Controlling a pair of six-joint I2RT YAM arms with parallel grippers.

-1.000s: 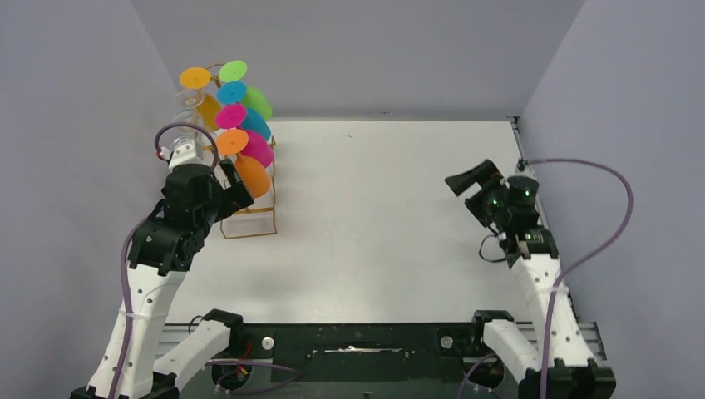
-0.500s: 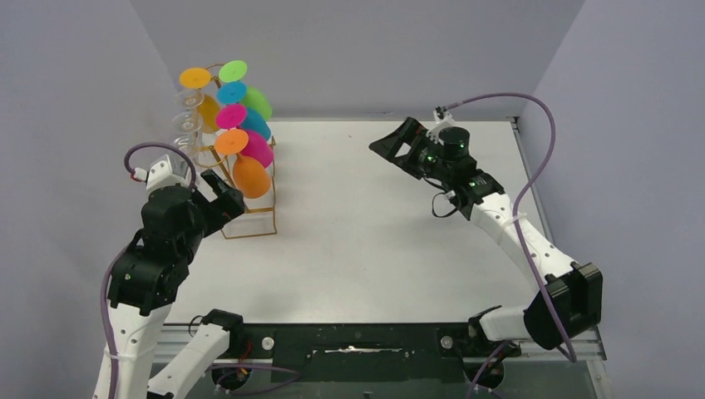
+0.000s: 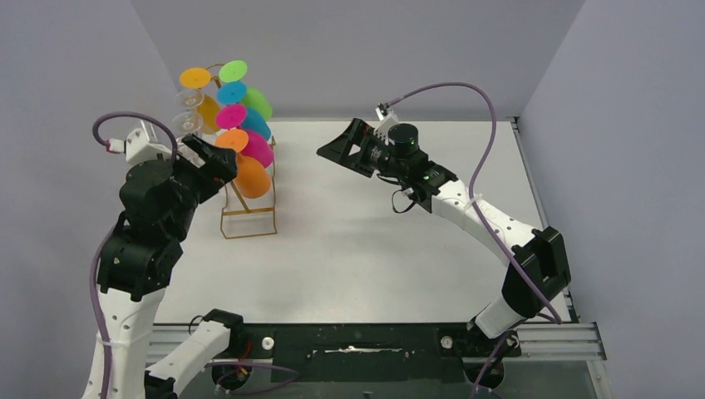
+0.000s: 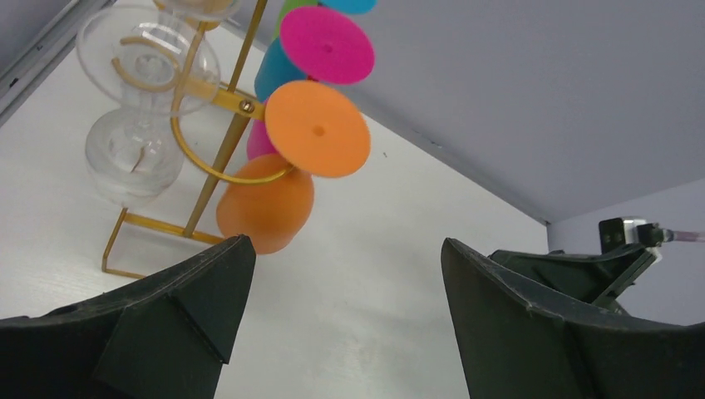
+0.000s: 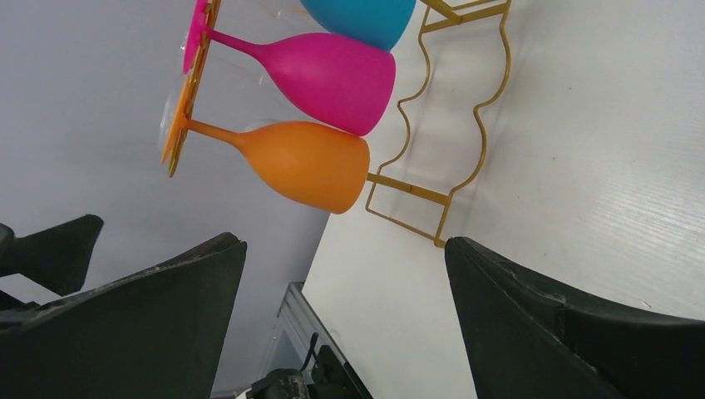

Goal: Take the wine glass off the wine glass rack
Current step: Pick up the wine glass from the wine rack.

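The left hand (image 4: 345, 246) has its fingers apart with nothing between them. The right hand (image 5: 342, 243) is likewise spread and empty. Ahead of and below the left hand, the orange wine glass (image 4: 270, 208) hangs lowest on the wine glass rack (image 4: 218, 158). Its stem passes through a gold loop, its flat foot (image 4: 317, 129) sits on the near side, and its bowl tilts down toward the surface (image 4: 357, 316). Clear glasses (image 4: 133, 154) hang past the left hand's left finger, on the rack's other side. For the right hand the orange glass lies straight ahead (that view is rolled sideways), with a magenta wine glass (image 5: 332, 75) just beside it.

The glass looks light, rigid and smooth, so probably slippery, and I cannot tell whether it is plastic or painted glass. It is best treated as breakable, and the thin stem is its weak point. The bowl near its widest part offers the surest hold for wide fingers. The wire rack seems light enough to tip or slide, so the glass likely needs sliding out along the loop's opening.
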